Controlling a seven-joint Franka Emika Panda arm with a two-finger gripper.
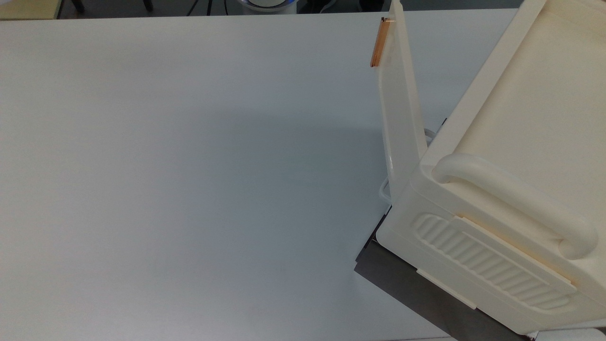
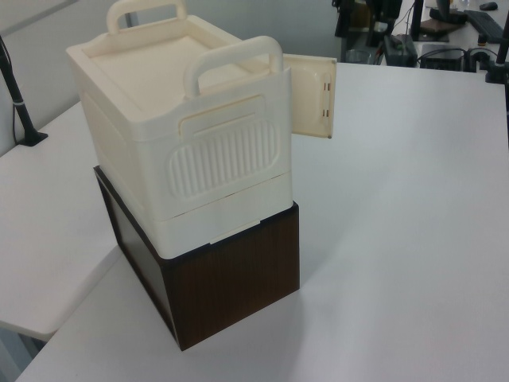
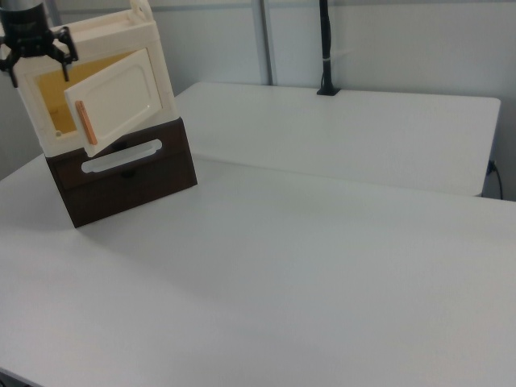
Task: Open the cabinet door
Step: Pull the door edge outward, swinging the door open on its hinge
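White surface (image 1: 189, 166) takes up the top view's left and carries nothing. Further right is the copper bar handle (image 1: 380, 41), then the cabinet door (image 1: 400, 109), then the cabinet (image 1: 521, 142) on a dark brown base box (image 1: 416, 293).

- Door position: it is swung well out from the front. It is hinged at the cabinet corner nearer the bottom of the top view, and the handle edge is out over the surface. In the left view the door (image 2: 310, 95) sticks out past the cabinet (image 2: 183, 119) to the left view's right, with its inner face and the two handle mounts showing.
- Right view, left to right: end effector (image 3: 36, 50) up at the cabinet's top corner, then the yellowish interior (image 3: 48, 89), handle (image 3: 86, 122), door (image 3: 117, 97). The end effector is clear of the handle and not on the door. It's open.
- Task state: the door looks only partly open and the interior is exposed, so I'd call the task not yet done.

Handling, my read:
- Door is a thin moulded plastic panel. It is probably light and stiff enough, with some flex at the free edge.
- The plastic hinges are the weak point. Don't push past the stop.
- The cabinet only sits on the base box and I see no clamp. A hard pull could drag or tip it, so keep any force along the swing arc.
- Best place to take hold is the copper bar, gripped across its thin section at mid-length. It's smooth metal and may slip, so square the approach.
- The bar is at the free edge, farthest from the hinge, so little force should be needed.
- Fallback is to hook or push on the free edge of the panel. Avoid the recessed face, which offers no purchase.
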